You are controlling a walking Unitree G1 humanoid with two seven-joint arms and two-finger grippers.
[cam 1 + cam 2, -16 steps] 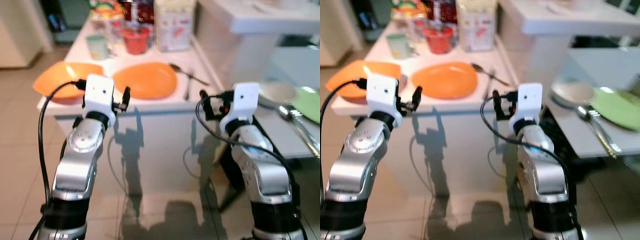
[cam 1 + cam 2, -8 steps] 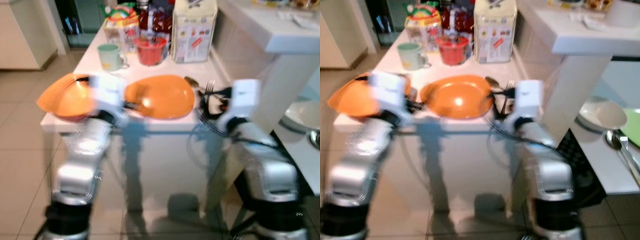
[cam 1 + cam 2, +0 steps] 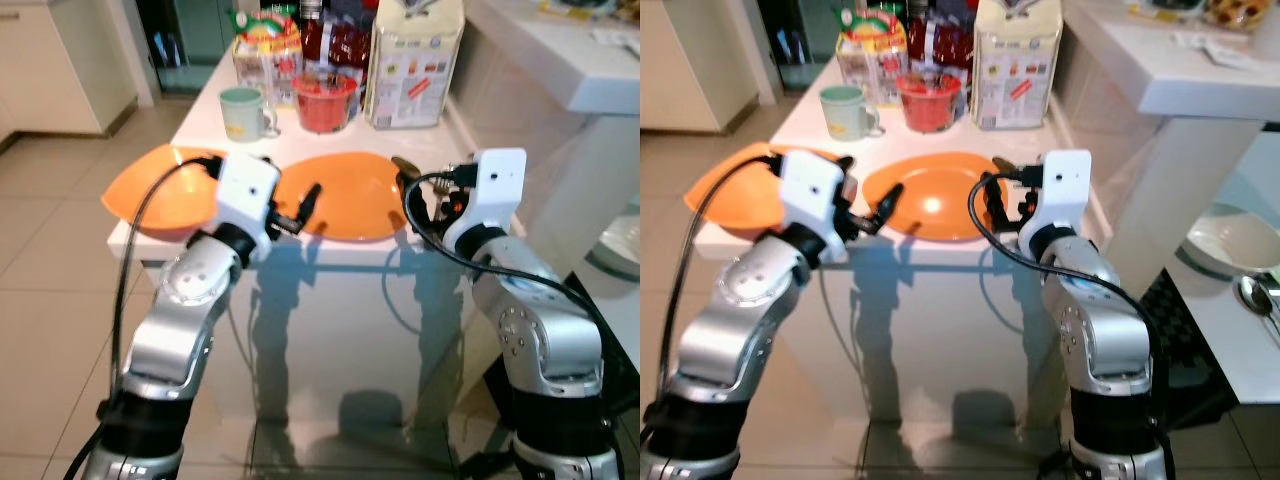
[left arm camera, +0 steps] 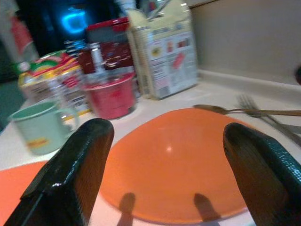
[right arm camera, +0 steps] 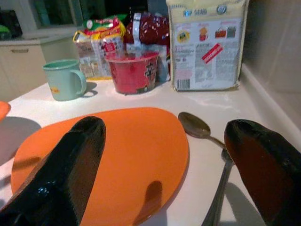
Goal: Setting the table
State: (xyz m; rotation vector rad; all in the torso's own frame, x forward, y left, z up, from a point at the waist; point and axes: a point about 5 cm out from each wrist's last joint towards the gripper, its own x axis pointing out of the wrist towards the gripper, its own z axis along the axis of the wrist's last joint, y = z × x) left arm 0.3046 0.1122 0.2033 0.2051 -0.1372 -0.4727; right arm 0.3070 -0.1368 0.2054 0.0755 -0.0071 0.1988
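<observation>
Nearing orange plate (image 3: 345, 195) closer than before, left fingers (image 4: 70, 179) wide, right fingers (image 5: 66, 174) wide.

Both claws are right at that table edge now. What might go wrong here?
The left orange plate juts over the table edge, so the open left claw might knock it off. The spoon and fork lie close beside the middle orange plate; the open right claw may scatter them.
</observation>
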